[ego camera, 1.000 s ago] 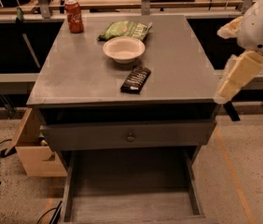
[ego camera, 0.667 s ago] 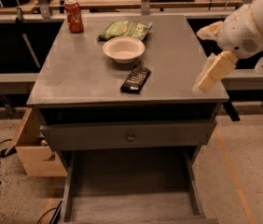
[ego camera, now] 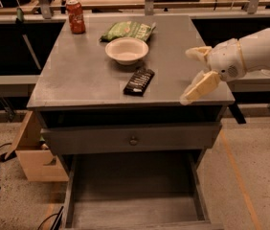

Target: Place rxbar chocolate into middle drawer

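The rxbar chocolate [ego camera: 139, 81], a flat black bar with white lettering, lies on the grey cabinet top [ego camera: 77, 75], just in front of a white bowl. The middle drawer [ego camera: 132, 210] is pulled out at the bottom of the view, and its plank floor is bare. My gripper [ego camera: 193, 73] hovers over the right edge of the cabinet top, to the right of the bar and apart from it. Its two pale fingers are spread open and hold nothing.
A white bowl [ego camera: 126, 50], a green chip bag [ego camera: 127, 30] and a red can [ego camera: 75, 17] stand further back on the top. A closed drawer front with a round knob [ego camera: 133, 140] sits above the open drawer. A wooden box [ego camera: 34, 152] is on the floor at left.
My arm has swung left and down, from beyond the cabinet's right side to over its right edge, closer to the bar. The objects on the top have not moved.
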### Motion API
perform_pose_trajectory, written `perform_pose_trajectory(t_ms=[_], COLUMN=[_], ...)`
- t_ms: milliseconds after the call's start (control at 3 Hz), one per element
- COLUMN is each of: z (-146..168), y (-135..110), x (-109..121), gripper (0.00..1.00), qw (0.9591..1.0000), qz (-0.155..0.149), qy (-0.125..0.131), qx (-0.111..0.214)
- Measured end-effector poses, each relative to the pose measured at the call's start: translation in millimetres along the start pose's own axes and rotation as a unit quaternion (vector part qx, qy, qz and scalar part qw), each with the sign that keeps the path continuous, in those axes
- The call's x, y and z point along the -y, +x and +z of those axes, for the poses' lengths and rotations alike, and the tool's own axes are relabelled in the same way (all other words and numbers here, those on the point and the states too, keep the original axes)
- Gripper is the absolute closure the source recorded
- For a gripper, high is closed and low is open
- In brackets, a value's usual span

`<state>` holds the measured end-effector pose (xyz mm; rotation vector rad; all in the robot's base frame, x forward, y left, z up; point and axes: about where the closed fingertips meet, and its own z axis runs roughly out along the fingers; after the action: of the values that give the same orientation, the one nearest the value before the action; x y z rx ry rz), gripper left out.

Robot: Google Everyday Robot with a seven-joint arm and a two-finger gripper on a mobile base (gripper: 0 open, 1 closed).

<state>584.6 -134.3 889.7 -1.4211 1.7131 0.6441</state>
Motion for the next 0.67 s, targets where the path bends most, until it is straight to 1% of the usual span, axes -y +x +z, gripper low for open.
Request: perform_pose_trajectory(t_ms=[333, 667], z=[5, 30], y=[1, 1], x=[1, 6], gripper=[0.00, 0.00], qw=[1.0000, 0.9994], qz=[0.003, 0.002], qy=[-0.005, -0.027], qx=[0.007, 0.022])
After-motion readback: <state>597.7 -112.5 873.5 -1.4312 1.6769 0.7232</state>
